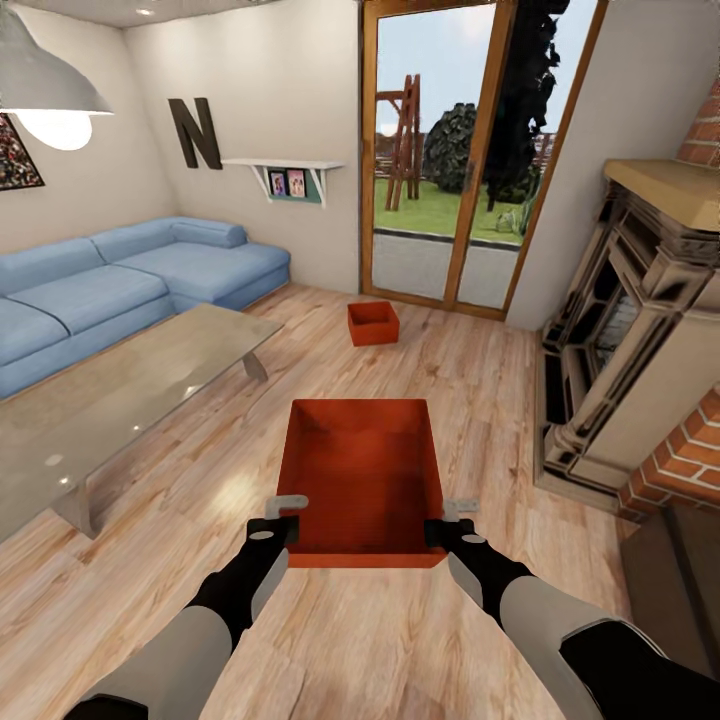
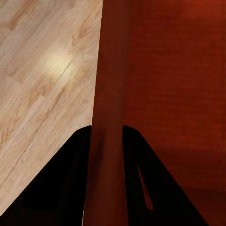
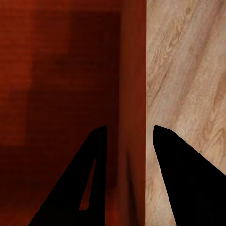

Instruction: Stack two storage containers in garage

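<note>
I am in the living room, on its light wood plank floor [image 1: 470,380]. One red-orange storage container [image 1: 360,470] hangs open-topped just ahead of me, between both arms. My left gripper [image 1: 285,520] is shut on its left wall near the front corner, my right gripper [image 1: 450,520] is open around its right wall. In the left wrist view the gripper [image 2: 107,129] straddles the container [image 2: 165,84] wall. The right wrist view shows the same: the gripper [image 3: 129,127] around the container [image 3: 61,70] wall. The other storage container [image 1: 373,323] sits on the floor near the glass doors. The garage is out of view.
A glass-topped coffee table [image 1: 120,390] stands at the left with a blue sofa [image 1: 120,275] behind it. A stone and brick fireplace [image 1: 620,340] fills the right side. Wood-framed glass doors [image 1: 440,150] close the far wall. Open wood floor lies between table and fireplace.
</note>
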